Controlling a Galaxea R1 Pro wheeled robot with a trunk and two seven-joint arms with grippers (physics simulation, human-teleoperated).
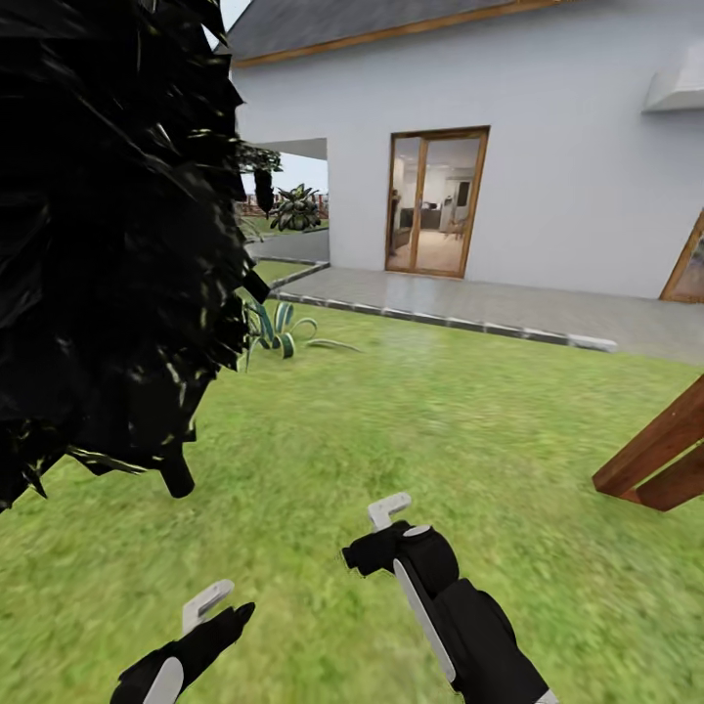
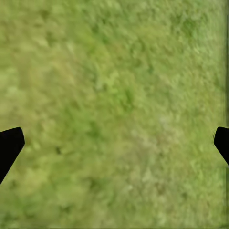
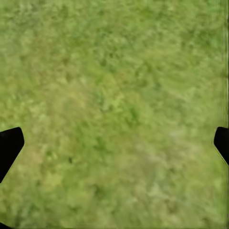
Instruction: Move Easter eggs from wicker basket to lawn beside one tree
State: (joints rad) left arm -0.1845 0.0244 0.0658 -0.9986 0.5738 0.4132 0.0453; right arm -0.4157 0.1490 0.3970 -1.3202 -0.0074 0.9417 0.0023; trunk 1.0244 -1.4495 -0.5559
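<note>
Currently I am seeing no basket or eggs; both grippers, left (image 1: pixel 210 606) and right (image 1: pixel 386 513), are hanging jaws apart, empty, over lawn (image 1: pixel 411 420).

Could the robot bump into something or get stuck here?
Maybe. The big dark bush hangs very close beside the left arm, so turning that way could brush its leaves. The slanted wooden beams stick up from the lawn on the right arm's side, so rolling that way might clip them. Both the left gripper and right gripper are open with just grass beneath.
</note>
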